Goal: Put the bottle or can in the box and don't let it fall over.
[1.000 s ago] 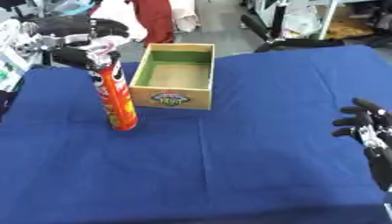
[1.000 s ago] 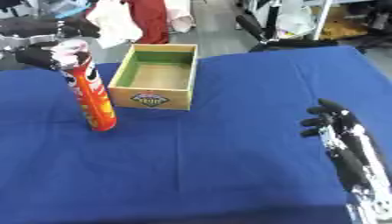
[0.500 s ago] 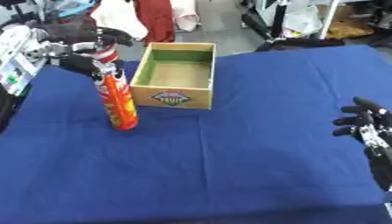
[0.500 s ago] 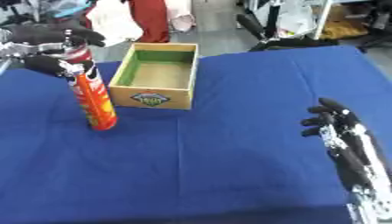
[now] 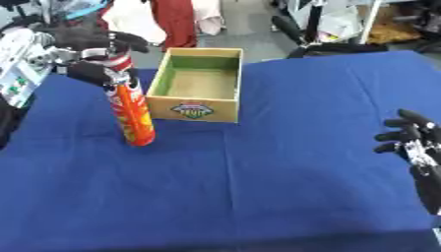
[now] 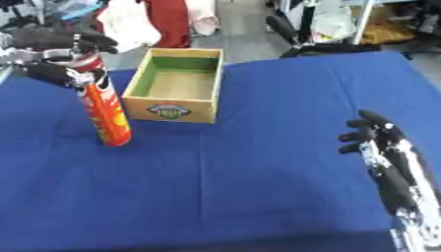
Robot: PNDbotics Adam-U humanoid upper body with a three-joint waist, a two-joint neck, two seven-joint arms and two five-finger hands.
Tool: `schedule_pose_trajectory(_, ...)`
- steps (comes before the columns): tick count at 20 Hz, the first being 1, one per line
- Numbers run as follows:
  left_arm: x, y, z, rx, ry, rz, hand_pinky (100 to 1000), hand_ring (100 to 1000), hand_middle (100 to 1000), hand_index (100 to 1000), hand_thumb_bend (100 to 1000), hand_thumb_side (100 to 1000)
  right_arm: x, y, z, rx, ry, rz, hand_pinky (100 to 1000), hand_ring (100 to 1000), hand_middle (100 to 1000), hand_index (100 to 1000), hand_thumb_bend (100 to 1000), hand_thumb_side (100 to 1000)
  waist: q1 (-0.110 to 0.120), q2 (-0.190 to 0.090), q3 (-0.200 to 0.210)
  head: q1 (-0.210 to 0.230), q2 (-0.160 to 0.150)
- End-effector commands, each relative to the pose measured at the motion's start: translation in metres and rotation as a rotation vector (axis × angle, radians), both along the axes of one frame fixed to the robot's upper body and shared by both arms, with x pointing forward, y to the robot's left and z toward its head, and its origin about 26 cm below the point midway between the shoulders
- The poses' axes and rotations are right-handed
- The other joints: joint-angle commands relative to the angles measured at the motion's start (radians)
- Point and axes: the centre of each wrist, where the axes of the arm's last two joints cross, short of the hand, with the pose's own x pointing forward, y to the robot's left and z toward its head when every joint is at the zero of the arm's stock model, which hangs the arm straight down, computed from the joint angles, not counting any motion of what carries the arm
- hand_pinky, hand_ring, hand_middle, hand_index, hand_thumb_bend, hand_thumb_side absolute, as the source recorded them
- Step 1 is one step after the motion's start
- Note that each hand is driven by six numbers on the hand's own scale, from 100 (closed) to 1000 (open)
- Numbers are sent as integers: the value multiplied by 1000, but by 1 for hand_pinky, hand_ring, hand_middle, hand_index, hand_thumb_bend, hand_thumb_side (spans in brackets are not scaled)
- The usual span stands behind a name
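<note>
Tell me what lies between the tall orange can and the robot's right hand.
Only bare blue tablecloth; the left eye view shows it best. The orange can stands upright at left, the right hand rests at right. The wooden box sits farther back, off that line.

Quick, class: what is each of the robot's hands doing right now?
Left hand: closed around the top of the orange can, which stands upright on the table beside the box.
Right hand: holding nothing, fingers relaxed, idle at the right.
</note>
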Motion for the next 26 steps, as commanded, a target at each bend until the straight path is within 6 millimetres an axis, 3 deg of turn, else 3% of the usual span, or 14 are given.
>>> schedule_pose_trajectory(1,-3,12,17,-1,-31,22,951,985,990,1000,100,1000,2,0,6,-3,-21,8,557,639,688,836,100,450,-2,-6,2,4,-2)
schedule_pose_trajectory(26,-9,21,23,-63,-28,45,944,979,988,1000,100,1000,1,-1,5,-5,-17,5,557,639,688,836,100,452,-3,-7,5,7,-2)
